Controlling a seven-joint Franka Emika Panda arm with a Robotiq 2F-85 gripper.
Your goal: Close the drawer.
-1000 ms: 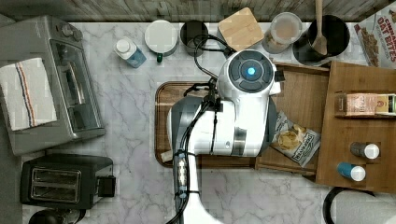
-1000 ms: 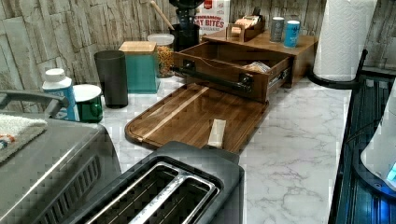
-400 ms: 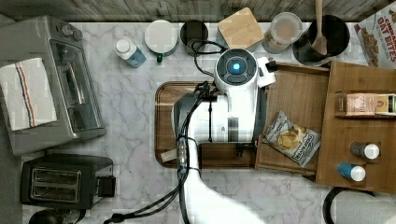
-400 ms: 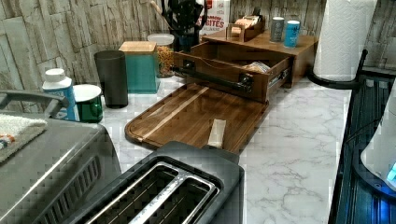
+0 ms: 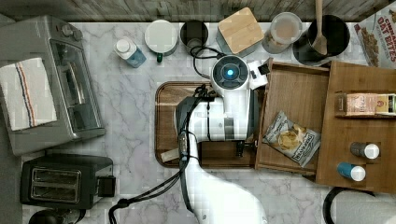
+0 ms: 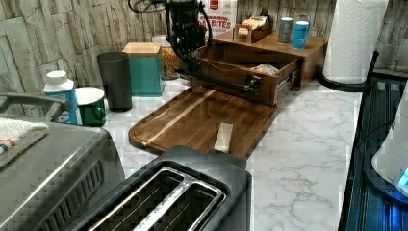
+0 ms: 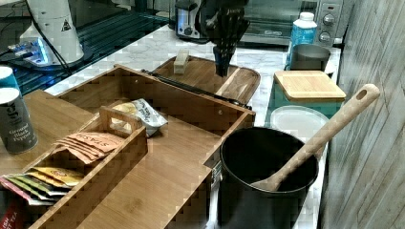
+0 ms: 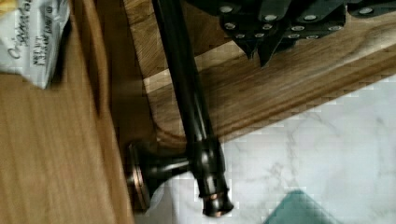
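my gripper point(image 8: 259, 44) hangs just outside the front of the drawer point(image 5: 299, 100), near the end of its dark bar handle point(image 8: 187, 102) that lies closest to the canisters along the wall. in the wrist view my two fingertips point(image 8: 268, 49) sit pressed close together with hardly any gap, pinched with nothing between them, and they stand beside the handle rather than around it; whether they touch the bar i cannot tell. the drawer stands pulled well out of the wooden organiser point(image 5: 359, 135), its front edge reaching over the edge of the darker wooden tray point(image 5: 166, 121) on the marble counter point(image 5: 126, 107). inside the drawer a snack bag point(image 5: 292, 137) lies flat near the front wall, toward the corner away from my gripper. in the left view my gripper point(image 6: 192, 65) comes down to the right of the teal canister with the wooden lid point(image 6: 143, 67), and the handle runs along the drawer front toward the left view's right. in the right view my fingers point(image 7: 222, 59) point down at the tray just beyond the drawer's front wall. a small pale packet point(image 6: 223, 137) lies on the tray, well apart from my gripper.
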